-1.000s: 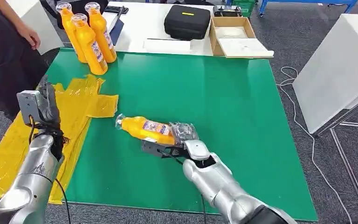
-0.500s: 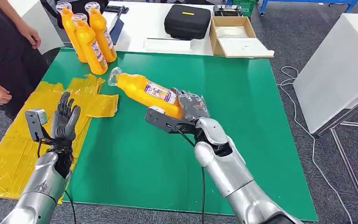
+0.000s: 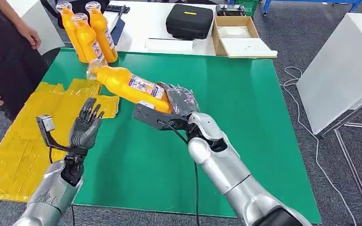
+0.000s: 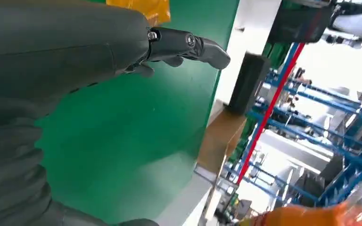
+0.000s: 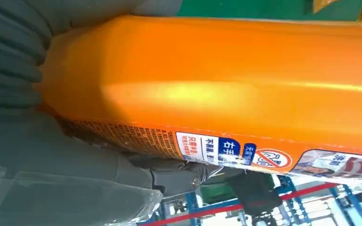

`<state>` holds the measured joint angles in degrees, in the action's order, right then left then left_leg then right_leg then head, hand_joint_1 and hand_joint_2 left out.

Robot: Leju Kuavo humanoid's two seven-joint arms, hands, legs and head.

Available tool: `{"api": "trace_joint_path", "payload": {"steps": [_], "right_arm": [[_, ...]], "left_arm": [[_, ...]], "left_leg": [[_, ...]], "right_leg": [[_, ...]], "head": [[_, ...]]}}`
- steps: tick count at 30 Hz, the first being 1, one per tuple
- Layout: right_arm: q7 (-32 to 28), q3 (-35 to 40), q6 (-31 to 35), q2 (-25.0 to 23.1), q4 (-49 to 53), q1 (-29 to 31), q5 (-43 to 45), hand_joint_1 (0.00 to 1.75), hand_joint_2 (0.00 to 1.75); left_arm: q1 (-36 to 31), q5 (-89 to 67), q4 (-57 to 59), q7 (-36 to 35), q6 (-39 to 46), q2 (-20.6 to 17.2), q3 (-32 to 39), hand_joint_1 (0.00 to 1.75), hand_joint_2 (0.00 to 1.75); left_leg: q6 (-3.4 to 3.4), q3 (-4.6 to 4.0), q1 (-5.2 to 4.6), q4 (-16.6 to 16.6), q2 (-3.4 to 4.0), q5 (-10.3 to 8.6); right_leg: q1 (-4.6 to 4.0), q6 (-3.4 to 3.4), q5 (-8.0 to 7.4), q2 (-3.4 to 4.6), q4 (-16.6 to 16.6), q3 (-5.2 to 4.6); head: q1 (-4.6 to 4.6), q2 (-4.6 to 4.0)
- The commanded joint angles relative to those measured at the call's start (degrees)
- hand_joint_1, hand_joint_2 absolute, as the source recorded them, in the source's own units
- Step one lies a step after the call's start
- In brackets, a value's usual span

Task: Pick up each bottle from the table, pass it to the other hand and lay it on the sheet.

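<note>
A: What is the biggest thing here?
B: The green table [image 3: 226, 141]. A yellow sheet [image 3: 23, 141] lies over its left side and hangs past the edge.

A: What comes next?
B: A white table [image 3: 165, 28] behind the green one. It has a black case [image 3: 189, 21] and an open cardboard box [image 3: 238, 37] on it. A person in dark clothes [image 3: 4, 52] stands by the far left corner.

A: Where is the bottle?
B: The right hand [image 3: 179, 101] grips the orange bottle [image 3: 129, 85] at its bottom end and holds it up in the air over the table. The bottle is tipped, and its clear cap points to the far left, above the far edge of the sheet.

A: And the left hand?
B: The left hand [image 3: 86, 127] is up too, on the near side of the bottle's neck. Its fingers [image 4: 188, 44] are spread apart and it holds nothing. It is not touching the bottle.

A: Any more bottles?
B: Yes, 3 orange bottles [image 3: 87, 33] stand close together at the far left corner of the green table.
</note>
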<state>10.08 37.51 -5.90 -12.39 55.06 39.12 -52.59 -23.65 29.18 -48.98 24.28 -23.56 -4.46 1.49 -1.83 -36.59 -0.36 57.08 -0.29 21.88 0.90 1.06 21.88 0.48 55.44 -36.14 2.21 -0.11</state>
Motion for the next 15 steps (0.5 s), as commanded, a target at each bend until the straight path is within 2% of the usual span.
{"api": "trace_joint_path", "payload": {"steps": [1, 8, 11, 12, 15], "right_arm": [[-0.72, 4.52, 0.26, -0.55, -6.35, 4.57, 1.56, 1.75, 1.75], [-2.39, 10.09, 0.5, -5.5, -12.45, 4.67, 4.26, 1.75, 1.75], [-3.34, 12.74, 1.25, -7.01, -14.97, 3.05, 5.29, 1.75, 1.75], [-3.43, 13.21, 1.68, -7.48, -15.65, 2.55, 5.56, 1.71, 1.75], [-2.88, 14.57, 1.85, -7.61, -15.29, 1.48, 6.5, 1.73, 1.75]], "left_arm": [[-0.06, 2.64, -1.27, -0.6, -0.71, -1.1, -4.58, 0.0, 1.75], [-1.18, 9.34, -8.02, -1.62, 3.82, 0.1, -8.07, 0.0, 1.75], [0.82, 11.64, -13.49, -1.75, 5.81, -0.27, -7.52, 0.0, 1.75], [1.57, 11.97, -15.11, -1.94, 6.08, -0.34, -7.18, 0.0, 1.75], [2.93, 12.2, -17.9, -2.36, 6.33, 0.67, -6.71, 0.0, 1.75]], "left_leg": [[0.14, 0.21, 0.0, 0.04, 0.01, 0.08], [0.19, 0.25, 0.03, 0.07, -0.01, 0.14], [0.12, 0.15, 0.04, -0.01, 0.0, 0.06], [0.27, 0.48, 0.04, 0.04, -0.02, 0.23], [0.1, 0.18, 0.04, -0.07, -0.01, 0.04]], "right_leg": [[-0.01, -0.08, 0.09, -0.04, 0.04, 0.21], [-0.04, -0.12, 0.15, -0.07, 0.08, 0.26], [-0.04, -0.08, 0.06, -0.04, -0.02, 0.16], [-0.05, -0.17, 0.25, -0.1, 0.06, 0.48], [-0.02, -0.07, 0.06, -0.05, -0.06, 0.18]], "head": [[-0.02, 0.0], [-0.02, 0.0], [-0.02, 0.0], [0.0, 0.0], [-0.02, 0.0]]}}
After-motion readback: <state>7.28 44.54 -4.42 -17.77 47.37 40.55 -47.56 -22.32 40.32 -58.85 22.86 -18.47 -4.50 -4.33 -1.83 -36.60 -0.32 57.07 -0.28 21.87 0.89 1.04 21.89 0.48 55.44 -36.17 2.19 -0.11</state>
